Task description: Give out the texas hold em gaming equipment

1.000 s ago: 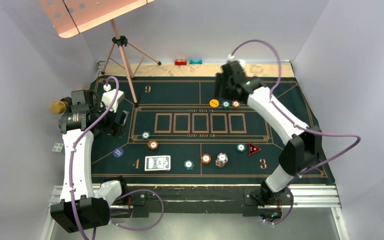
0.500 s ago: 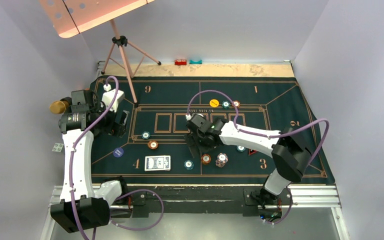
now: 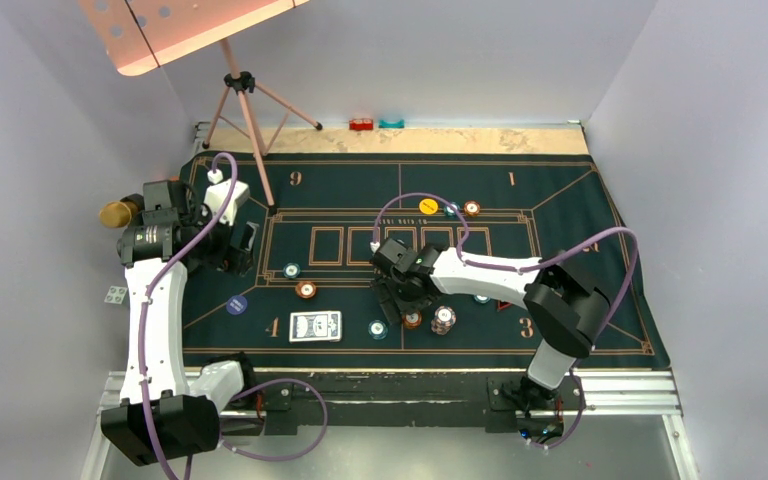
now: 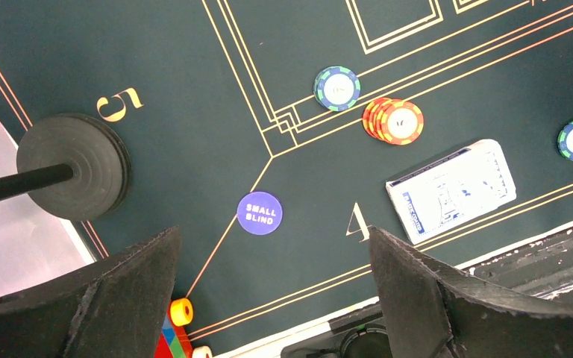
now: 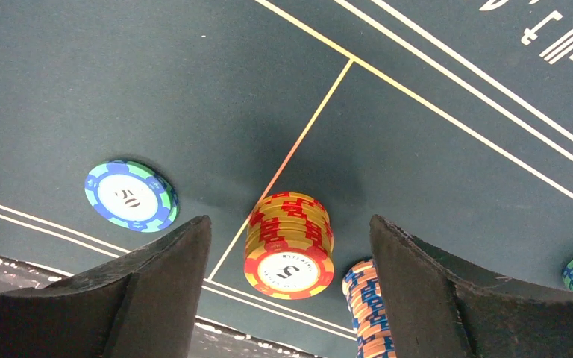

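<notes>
- Right gripper (image 5: pixel 289 224) hung over the orange chip stack (image 5: pixel 289 246), near middle of the mat (image 5: pixel 194 89), jaws apart
- Best lowered centred, clear of the neighbouring stack (image 5: pixel 364 309) just right
- Left gripper (image 4: pixel 274 233) hovered, jaws apart

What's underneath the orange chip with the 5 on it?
More orange chips, stacked beneath that top chip. The pile sits on the green mat; the mat right under it is covered.
</notes>
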Robot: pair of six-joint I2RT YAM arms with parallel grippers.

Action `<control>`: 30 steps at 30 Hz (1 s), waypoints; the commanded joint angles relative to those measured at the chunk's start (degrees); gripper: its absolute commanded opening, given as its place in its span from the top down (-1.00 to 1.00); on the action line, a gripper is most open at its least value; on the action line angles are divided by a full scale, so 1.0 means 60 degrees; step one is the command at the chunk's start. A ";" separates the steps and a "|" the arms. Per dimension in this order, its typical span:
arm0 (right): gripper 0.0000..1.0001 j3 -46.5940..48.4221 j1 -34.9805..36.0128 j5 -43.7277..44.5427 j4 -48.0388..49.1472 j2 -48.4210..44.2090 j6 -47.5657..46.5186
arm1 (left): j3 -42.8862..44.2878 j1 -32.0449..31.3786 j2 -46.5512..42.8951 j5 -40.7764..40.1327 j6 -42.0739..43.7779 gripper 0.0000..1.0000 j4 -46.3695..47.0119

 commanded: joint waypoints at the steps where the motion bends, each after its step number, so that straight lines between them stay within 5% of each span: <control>1: -0.57 -0.0029 0.0055 -0.0004 0.0116 0.0058 -0.0141 | 0.0151 0.0038 -0.0168 0.0041 -0.0048 -1.00 0.0036; 30: 0.22 0.0160 0.0055 0.0059 -0.0749 -0.0369 -0.0385 | 0.0181 0.0038 -0.0182 -0.0259 0.0129 -0.99 0.0158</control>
